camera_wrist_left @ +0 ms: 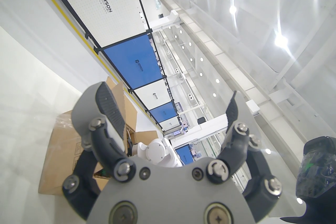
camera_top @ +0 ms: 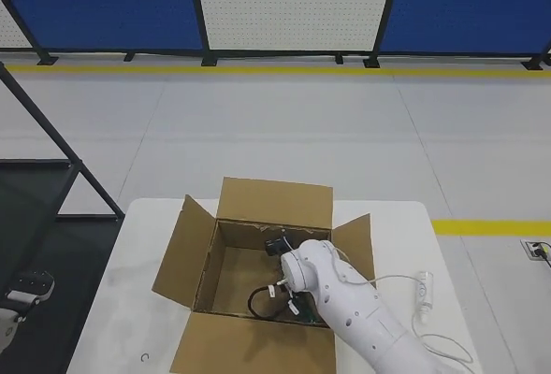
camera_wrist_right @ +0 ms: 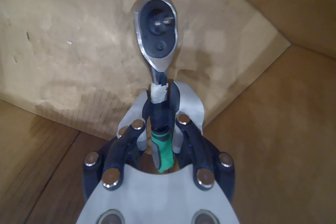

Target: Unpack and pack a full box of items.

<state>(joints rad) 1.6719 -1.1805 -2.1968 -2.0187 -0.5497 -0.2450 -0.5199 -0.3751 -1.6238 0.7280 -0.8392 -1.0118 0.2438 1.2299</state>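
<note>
An open cardboard box (camera_top: pixel 275 199) stands on the white table (camera_top: pixel 401 238), flaps spread. My right arm (camera_top: pixel 340 299) goes down into it. Inside, my right gripper (camera_wrist_right: pixel 162 101) is shut on a ratchet wrench (camera_wrist_right: pixel 157 33) with a green and black handle, its steel head pointing at the box's inner cardboard (camera_wrist_right: pixel 65 25). A black cable loop (camera_top: pixel 259 304) hangs from the arm's wrist. My left gripper (camera_wrist_left: pixel 170 93) is open and holds nothing, off the table's left side and aimed upward, with the box (camera_wrist_left: pixel 63 146) beyond it.
A white corded device (camera_top: pixel 423 294) lies on the table right of the box. A dark metal rack (camera_top: pixel 32 187) stands left of the table. A small ring (camera_top: pixel 144 357) sits near the table's front left.
</note>
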